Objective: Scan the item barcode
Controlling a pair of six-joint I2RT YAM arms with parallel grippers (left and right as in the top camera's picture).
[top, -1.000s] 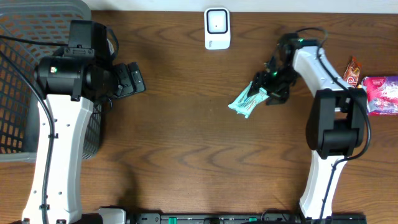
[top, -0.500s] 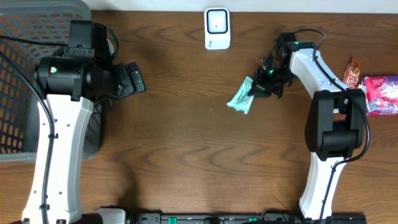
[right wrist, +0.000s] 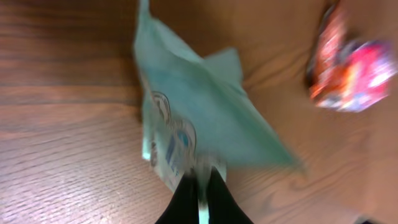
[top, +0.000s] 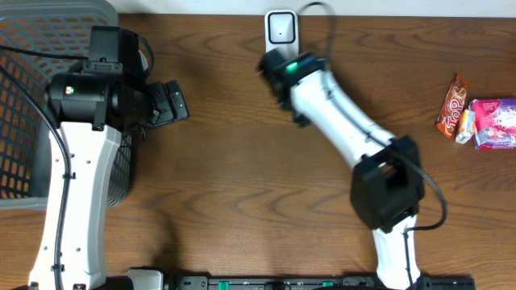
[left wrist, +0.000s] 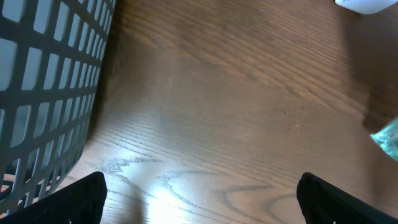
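The item is a teal snack packet [right wrist: 199, 118], blurred in the right wrist view. My right gripper [right wrist: 202, 186] is shut on its lower edge, black fingers [right wrist: 183, 199] pinching the wrapper above the wood. From overhead the packet is hidden under my right arm [top: 302, 76], which stretches to just below the white scanner [top: 281, 36] at the table's back edge. My left gripper [top: 171, 103] hovers open beside the basket, nothing between its fingertips [left wrist: 68, 199]. A teal corner [left wrist: 388, 137] shows at the right edge of the left wrist view.
A grey mesh basket [top: 48, 80] fills the left end of the table and the left of the left wrist view [left wrist: 43, 81]. An orange-red snack packet [top: 454, 103] and a pink one [top: 493, 122] lie at the far right.
My right gripper closed on the teal packet, lifted it, and the arm swung left from the table's right side to just under the scanner. The left arm stayed still.
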